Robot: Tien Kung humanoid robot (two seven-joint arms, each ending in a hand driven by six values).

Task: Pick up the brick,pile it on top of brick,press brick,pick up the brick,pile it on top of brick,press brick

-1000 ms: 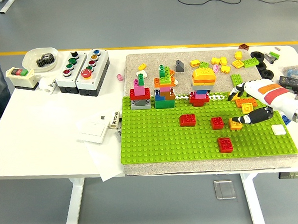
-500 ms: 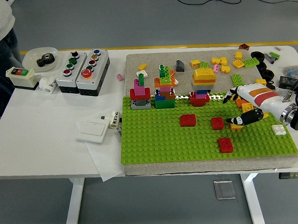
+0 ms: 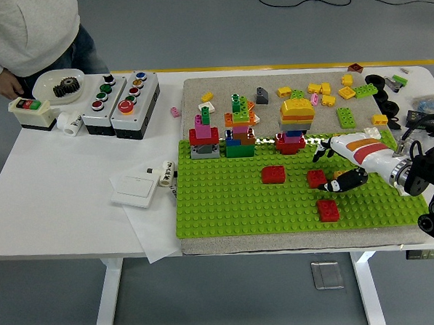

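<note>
My right hand [image 3: 335, 167] reaches in from the right over the green baseplate [image 3: 226, 206]. Its fingers are at a red brick, with a small orange brick [image 3: 334, 186] on the plate just right of it, close to it or touching. Two other red bricks lie on the plate, one to the left [image 3: 273, 174] and one nearer me [image 3: 328, 210]. My hand hides most of the orange brick. My left arm is out of view.
Built brick towers [image 3: 238, 128] stand along the plate's far edge, with loose bricks [image 3: 344, 90] behind them. Button boxes [image 3: 121, 102], a bowl holding a gear [image 3: 66, 84] and papers [image 3: 142, 188] lie at the left. A person [image 3: 21, 34] leans in at the top left.
My right hand moved left past the orange brick, up to the red brick. The person stepped in at the top left and put a hand by the small switch box.
</note>
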